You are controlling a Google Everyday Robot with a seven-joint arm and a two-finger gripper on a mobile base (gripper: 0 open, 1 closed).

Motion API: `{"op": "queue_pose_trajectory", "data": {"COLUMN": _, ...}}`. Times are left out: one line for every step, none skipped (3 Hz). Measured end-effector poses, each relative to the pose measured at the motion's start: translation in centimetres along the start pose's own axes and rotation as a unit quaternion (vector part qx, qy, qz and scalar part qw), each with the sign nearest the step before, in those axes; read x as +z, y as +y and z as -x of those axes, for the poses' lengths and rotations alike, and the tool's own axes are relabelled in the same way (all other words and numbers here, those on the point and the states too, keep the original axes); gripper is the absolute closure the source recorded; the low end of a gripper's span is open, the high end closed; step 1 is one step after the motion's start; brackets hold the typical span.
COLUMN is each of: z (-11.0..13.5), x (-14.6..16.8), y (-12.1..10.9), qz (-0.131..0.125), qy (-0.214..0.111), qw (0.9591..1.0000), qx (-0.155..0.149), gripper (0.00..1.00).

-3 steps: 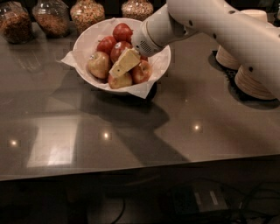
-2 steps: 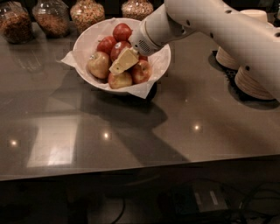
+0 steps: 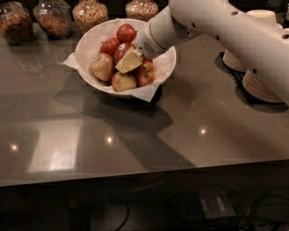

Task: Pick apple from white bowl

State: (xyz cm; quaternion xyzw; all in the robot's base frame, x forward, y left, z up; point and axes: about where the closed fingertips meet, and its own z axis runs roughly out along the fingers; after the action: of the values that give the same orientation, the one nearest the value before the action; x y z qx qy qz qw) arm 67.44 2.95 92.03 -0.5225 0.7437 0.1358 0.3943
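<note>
On a dark glossy surface (image 3: 135, 135), toward the back edge and left of the middle: a wide white bowl (image 3: 86, 77), lined with white paper (image 3: 68, 61), corners poking out over the rim on the left and at the front. Inside, a heap of apples. At the centre of the heap, the deep-red apple (image 3: 120, 50), largest and roundest of the lot, partly hidden behind the claw. Nearer the back edge, two smaller red apples (image 3: 126, 32), one at the top of the heap, the other just left of the big one. Toward the front edge, yellow-green apples (image 3: 102, 66) with a red blush, one on the left, others in front and to the right. From the right edge, a thick white arm (image 3: 226, 31), sloping down into the bowl. At its tip the claw (image 3: 130, 61), pale beige, low over the heap, right against the front right side of the deep-red apple. Impossible to tell whether clenched, released or grasping that apple. Along the back edge, a row of four glass jars (image 3: 92, 13) full of brownish dry goods. Near the right edge, stacked beige paper bowls (image 3: 262, 79) on a black mat (image 3: 232, 74), partly behind the arm.
</note>
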Motion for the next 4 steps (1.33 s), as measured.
{"op": "queue_pose_trajectory", "data": {"z": -0.3, "x": -0.7, "y": -0.1, "qz": -0.008, "qy": 0.006, "qw": 0.9999, "qx": 0.002, "gripper": 0.87}}
{"op": "queue_pose_trajectory", "data": {"z": 0.2, "x": -2.4, "y": -0.3, "qz": -0.017, "qy": 0.01, "qw": 0.9998, "qx": -0.005, "gripper": 1.0}}
{"op": "queue_pose_trajectory", "data": {"z": 0.9, "x": -4.4, "y": -0.6, "qz": -0.021, "qy": 0.009, "qw": 0.9996, "qx": -0.018, "gripper": 1.0}}
{"op": "queue_pose_trajectory", "data": {"z": 2.3, "x": -8.0, "y": -0.9, "qz": -0.009, "qy": 0.005, "qw": 0.9981, "qx": -0.06, "gripper": 1.0}}
